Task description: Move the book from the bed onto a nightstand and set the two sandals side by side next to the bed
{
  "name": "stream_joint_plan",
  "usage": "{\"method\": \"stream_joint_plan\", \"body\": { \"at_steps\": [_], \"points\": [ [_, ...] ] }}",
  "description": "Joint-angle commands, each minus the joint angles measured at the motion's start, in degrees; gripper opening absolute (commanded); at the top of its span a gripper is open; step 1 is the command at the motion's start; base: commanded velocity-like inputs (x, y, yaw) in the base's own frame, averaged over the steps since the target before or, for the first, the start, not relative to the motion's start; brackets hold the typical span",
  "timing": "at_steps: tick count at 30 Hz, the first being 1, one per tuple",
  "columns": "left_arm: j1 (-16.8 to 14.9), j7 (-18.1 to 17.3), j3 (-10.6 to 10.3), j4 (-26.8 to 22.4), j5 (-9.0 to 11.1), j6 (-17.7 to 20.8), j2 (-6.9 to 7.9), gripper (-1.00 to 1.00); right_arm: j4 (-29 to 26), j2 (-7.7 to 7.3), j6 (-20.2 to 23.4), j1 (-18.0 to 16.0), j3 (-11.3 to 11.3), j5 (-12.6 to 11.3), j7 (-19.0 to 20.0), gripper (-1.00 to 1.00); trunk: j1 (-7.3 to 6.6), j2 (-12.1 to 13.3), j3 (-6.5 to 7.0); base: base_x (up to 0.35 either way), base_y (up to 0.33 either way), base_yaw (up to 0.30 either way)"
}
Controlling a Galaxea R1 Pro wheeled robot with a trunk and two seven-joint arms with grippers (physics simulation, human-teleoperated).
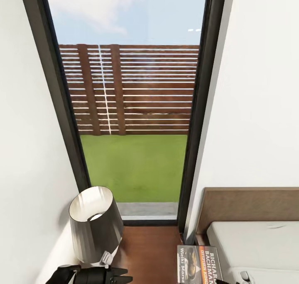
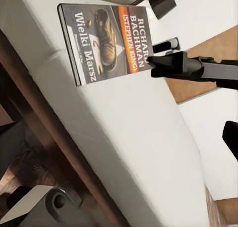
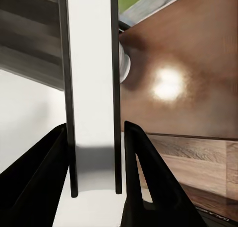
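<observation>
- The window [image 1: 133,110] takes up the centre of the head view from the top edge down. It is tall and black-framed, with sky, a slatted wooden fence [image 1: 133,89] and grass [image 1: 135,168] behind it. White walls [image 1: 257,110] stand on both sides.
- The bed [image 1: 253,238] sits in the lower right corner of the head view, a pale mattress below a brown headboard [image 1: 249,203]. In the left wrist view the mattress runs diagonally across the frame, with its dark wooden frame along the lower left.
- The nightstand [image 3: 198,63] shows as a glossy brown top in the upper right of the right wrist view, with a bright reflection on it.
- A lamp [image 1: 94,224] with a grey metallic shade stands at the lower left of the head view, just left of the window's foot.
- The left gripper [image 1: 124,275] is the black form at the bottom left edge of the head view, below the lamp. Whether its fingers are apart or together cannot be told.
- The right gripper [image 3: 94,132] is clamped on the book [image 3: 91,63], one black finger on each cover, with the white page edge between them. In the left wrist view it reaches in from the right edge [image 2: 158,53].
- The book [image 1: 199,264] is at the bottom centre of the head view, just left of the mattress. In the left wrist view its dark cover [image 2: 106,43] shows at the upper left, over the mattress edge; whether it touches anything below cannot be told.
</observation>
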Motion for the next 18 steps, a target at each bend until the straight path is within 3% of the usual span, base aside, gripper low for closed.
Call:
{"method": "stream_joint_plan", "body": {
  "at_steps": [1,3,8,11,14,18],
  "points": [
    [-0.04,-0.25,0.17,-0.01,-0.13,0.59,-0.04,1.00,-0.17,-0.01,0.68,-0.04,0.44,-0.61,-0.01,-1.00,0.03,-0.11,-0.12,0.000,0.000,0.000],
    [-0.04,-0.23,0.18,0.01,-0.13,0.58,-0.05,1.00,-0.36,0.52,0.97,-0.09,0.50,-0.62,-0.13,-1.00,0.03,-0.11,-0.12,0.000,0.000,0.000],
    [-0.04,-0.21,0.18,0.02,-0.13,0.57,-0.06,1.00,-4.01,5.68,7.32,-0.33,0.55,-0.30,-0.71,-1.00,0.03,-0.11,-0.12,0.000,0.000,0.000],
    [-0.04,-0.21,0.18,0.02,-0.13,0.56,-0.06,1.00,-9.44,7.53,10.87,-0.38,0.55,-0.51,-6.08,-1.00,0.03,-0.11,-0.12,0.000,0.000,0.000],
    [-0.04,-0.21,0.18,0.02,-0.13,0.56,-0.06,1.00,-12.95,8.60,11.52,-0.43,0.55,-0.59,-10.64,-1.00,0.03,-0.11,-0.12,0.000,0.000,0.000],
    [-0.04,-0.21,0.18,0.02,-0.13,0.56,-0.11,1.00,-15.96,13.96,11.80,-0.54,0.55,-0.62,-16.91,-1.00,0.03,-0.11,-0.12,0.000,0.000,0.000]
  ]
}}
